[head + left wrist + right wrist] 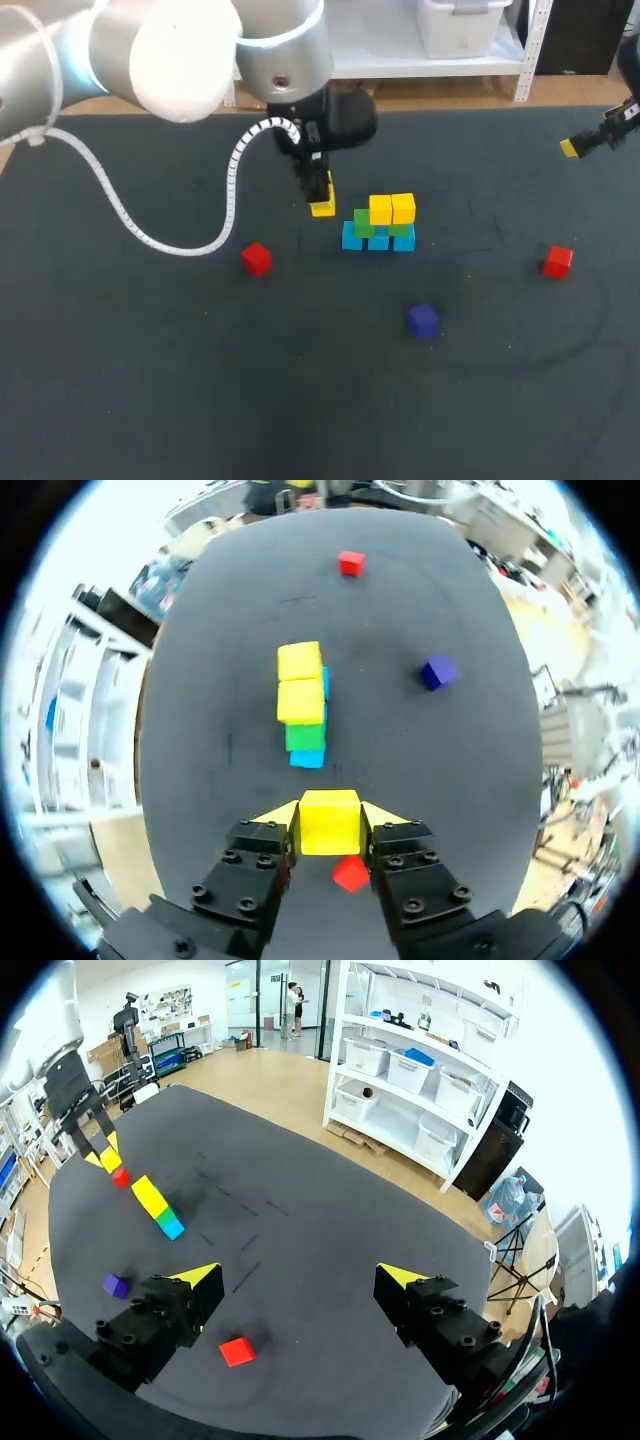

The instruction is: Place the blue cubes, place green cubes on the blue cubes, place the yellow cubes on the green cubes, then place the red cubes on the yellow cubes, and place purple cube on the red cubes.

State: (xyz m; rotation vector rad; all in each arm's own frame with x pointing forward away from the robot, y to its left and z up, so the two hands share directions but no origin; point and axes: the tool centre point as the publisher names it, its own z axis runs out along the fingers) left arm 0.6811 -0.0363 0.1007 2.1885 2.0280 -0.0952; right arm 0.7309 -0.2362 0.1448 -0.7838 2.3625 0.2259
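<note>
Head view. Near the middle of the table (150, 400), a stack (378, 225): blue cubes (378, 241) at the base, green cubes (363, 222) on them, two yellow cubes (392, 209) on top. Just beside it at nine o'clock, the left gripper (320, 195), clamped on a third yellow cube (322, 208). Left red cube (256, 258) at eight o'clock of the stack, right red cube (558, 261) well apart at three o'clock, purple cube (423, 320) at five o'clock, all loose on the table. Right gripper (570, 147) far out at two o'clock.

Judged so: blue and green layers done, yellow layer short by the one cube in hand, probably meant for the bare green at the stack's nine o'clock end. Red and purple layers not yet begun.

Left wrist view. Third yellow cube pinched from both sides between the fingers. Stack at twelve o'clock from it, apart. Left red cube under the fingers. Purple cube off at one o'clock.

Right wrist view. Fingers spread wide, nothing held. Right red cube on the table below the gap, nearer one finger. Stack and left gripper far ahead at eleven o'clock.

No box, tray or bowl among the things on the table.
</note>
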